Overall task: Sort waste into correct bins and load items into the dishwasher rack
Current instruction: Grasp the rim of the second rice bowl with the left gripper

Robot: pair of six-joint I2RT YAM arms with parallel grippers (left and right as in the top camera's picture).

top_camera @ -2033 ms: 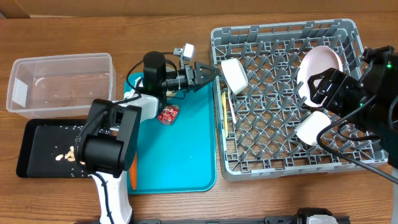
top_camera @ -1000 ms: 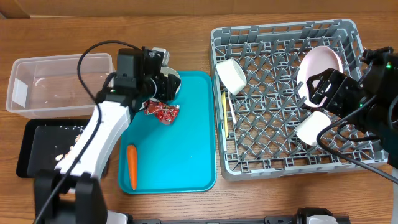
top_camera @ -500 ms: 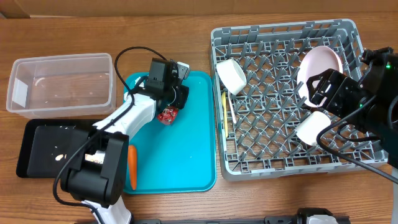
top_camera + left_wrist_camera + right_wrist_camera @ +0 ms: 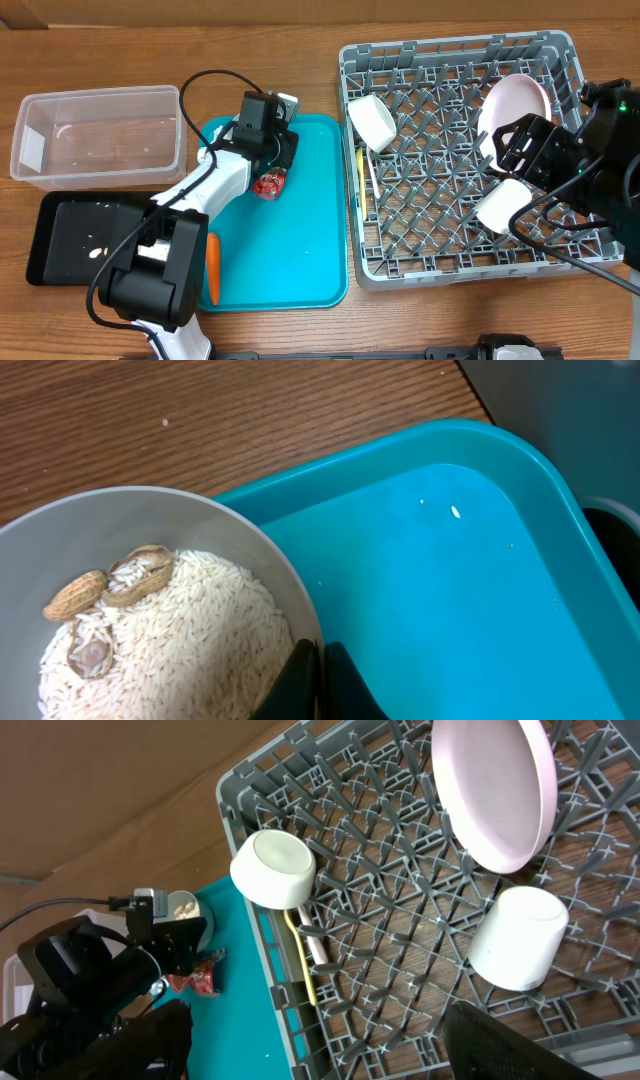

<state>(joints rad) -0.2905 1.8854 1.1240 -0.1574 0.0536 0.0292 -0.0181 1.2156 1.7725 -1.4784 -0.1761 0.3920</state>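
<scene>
A small bowl [image 4: 200, 530] of rice [image 4: 190, 640] and peanut shells [image 4: 110, 575] is held over the far side of the teal tray [image 4: 450, 590], its rim pinched between the fingers of the left gripper [image 4: 320, 685]. The red foil wrapper [image 4: 268, 185] lies just beside it, and a carrot [image 4: 212, 268] rests at the tray's near left edge. The clear tub [image 4: 180, 130] and black tray [image 4: 70, 215] stand to the left. The right gripper [image 4: 318, 1045] hangs with its fingers spread wide over the grey rack [image 4: 455, 45], which holds a plate [image 4: 515, 105], two cups [image 4: 373, 120] and yellow cutlery [image 4: 360, 165].

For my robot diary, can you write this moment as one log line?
left end effector: shut on bowl rim | right end effector: open, over rack | wrapper, carrot: on tray
</scene>
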